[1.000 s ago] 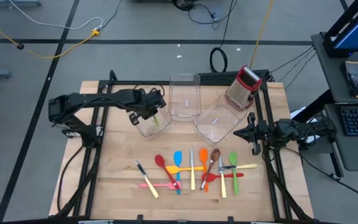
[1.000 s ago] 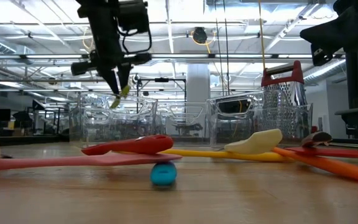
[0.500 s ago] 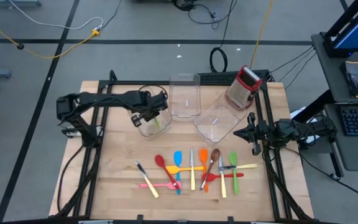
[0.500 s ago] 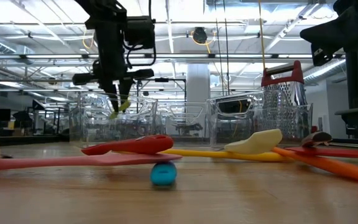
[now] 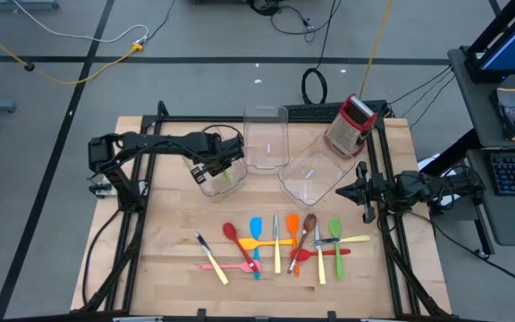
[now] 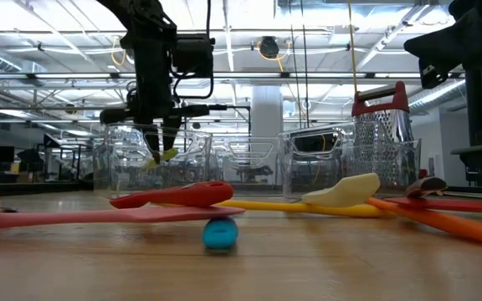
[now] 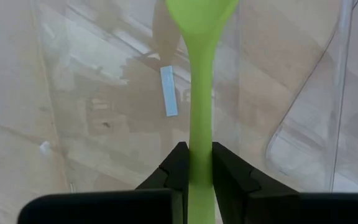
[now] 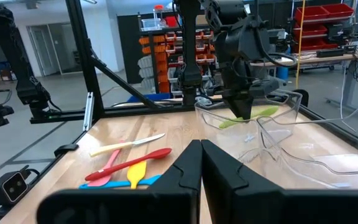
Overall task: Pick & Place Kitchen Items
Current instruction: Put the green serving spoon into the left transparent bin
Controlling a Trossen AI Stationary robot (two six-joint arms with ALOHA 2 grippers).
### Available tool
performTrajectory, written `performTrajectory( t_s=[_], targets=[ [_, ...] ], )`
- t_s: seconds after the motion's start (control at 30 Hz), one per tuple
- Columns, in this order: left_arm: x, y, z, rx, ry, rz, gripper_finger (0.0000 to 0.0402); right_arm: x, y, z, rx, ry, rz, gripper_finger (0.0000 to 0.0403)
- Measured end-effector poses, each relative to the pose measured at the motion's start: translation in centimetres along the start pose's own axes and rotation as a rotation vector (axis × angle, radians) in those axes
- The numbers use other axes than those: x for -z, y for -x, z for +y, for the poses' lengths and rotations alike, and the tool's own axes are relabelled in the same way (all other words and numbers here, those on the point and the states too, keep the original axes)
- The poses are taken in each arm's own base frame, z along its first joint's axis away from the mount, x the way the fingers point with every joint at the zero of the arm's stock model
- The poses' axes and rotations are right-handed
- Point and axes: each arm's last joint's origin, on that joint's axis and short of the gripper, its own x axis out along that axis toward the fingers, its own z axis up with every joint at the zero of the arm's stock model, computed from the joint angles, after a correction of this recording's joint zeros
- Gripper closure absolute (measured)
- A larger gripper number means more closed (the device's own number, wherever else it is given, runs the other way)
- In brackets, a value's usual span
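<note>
Now, left gripper (image 5: 223,165): over the leftmost clear bin (image 5: 206,185), at the table's left rear, fingers pinched on the handle of a light green spoon (image 7: 201,81).
Spoon versus fingers: in the left wrist view the handle runs straight out between the two dark fingers (image 7: 176,169), touching both, with the bowl end well beyond the tips.
Spoon position: its bowl hangs inside the bin's outline in the high view; in the low view it slants down from the gripper (image 6: 159,151), tip level with the bin's upper part. Whether it touches the bin floor cannot be told.
Right gripper (image 5: 361,192): at the table's right edge, beside the tilted clear bin (image 5: 311,176), fingers pressed together on nothing; in its own wrist view the two fingers (image 8: 189,168) meet with no gap.
Middle clear bin (image 5: 265,139): upright at the rear centre, just beside the leftmost one.
Box grater (image 5: 350,124): red and silver, at the right rear, leaning by the tilted bin.
Remaining kitchen items (image 5: 275,243): a loose row on the wood near the front centre, including a red spoon (image 5: 238,241), a blue spatula (image 5: 256,227), an orange spatula (image 5: 291,225), a brown spoon (image 5: 308,222) and a green spatula (image 5: 335,232), several overlapping.
Table (image 5: 168,268): pale wood, dark frame rails along both sides.
</note>
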Motion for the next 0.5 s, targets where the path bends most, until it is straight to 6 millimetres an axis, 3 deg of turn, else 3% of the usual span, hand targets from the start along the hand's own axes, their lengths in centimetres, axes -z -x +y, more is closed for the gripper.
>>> performTrajectory(
  t_s=[0.5],
  targets=[
    [0.06, 0.02, 0.02, 0.004, -0.005, -0.017, 0.0341, 0.00, 0.00, 0.00, 0.000, 0.000, 0.000, 0.0399]
  ],
)
